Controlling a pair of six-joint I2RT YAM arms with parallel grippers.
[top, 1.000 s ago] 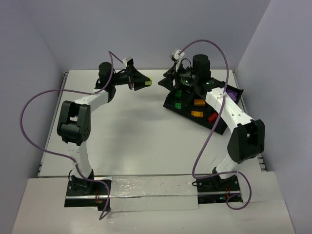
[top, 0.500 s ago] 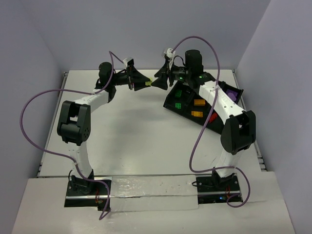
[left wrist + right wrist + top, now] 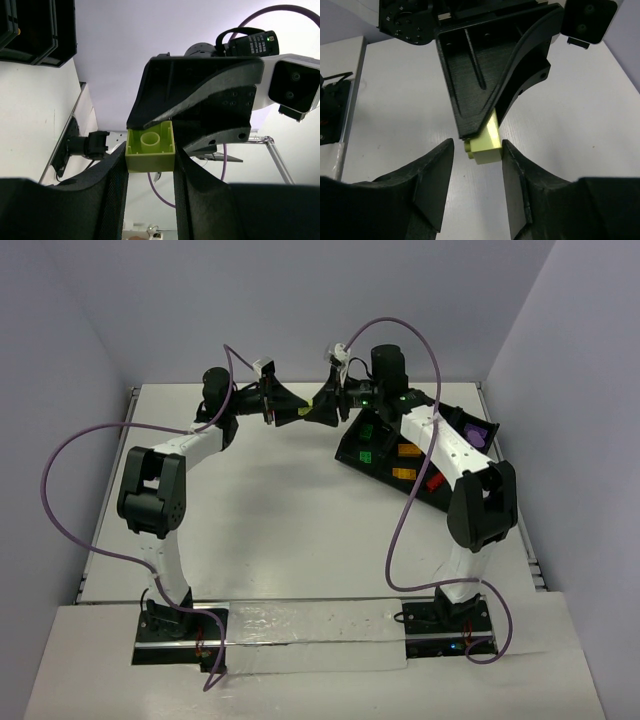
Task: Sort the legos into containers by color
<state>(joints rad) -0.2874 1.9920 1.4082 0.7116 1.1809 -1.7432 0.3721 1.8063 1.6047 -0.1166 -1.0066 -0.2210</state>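
A yellow-green brick (image 3: 150,147) is held clear of the desk (image 3: 260,540), above its far edge near the middle. It is pinched between the jaws of the left tool (image 3: 150,156), which are pressed against two opposite sides of it. Its hollow underside, with the round tube, is turned toward the left wrist camera.

The same brick is bracketed from the opposite direction by the right tool (image 3: 477,146). That tool's jaws are spread to either side of the brick: one lies against or nearly against it, while a sliver of white desk is seen between the other jaw and the brick, so no grip is shown there. The two tools are met tip to tip.

Just to the right, toward the far right corner of the desk, a black divided tray (image 3: 347,453) is set askew to the desk edges. Green bricks (image 3: 368,430) are seen at its end nearest the tools, and orange bricks (image 3: 408,450) just beyond them. A red brick (image 3: 434,482) lies nearer the right edge, and a purple brick (image 3: 478,435) at the far right end. Which partition each pair shares cannot be told.
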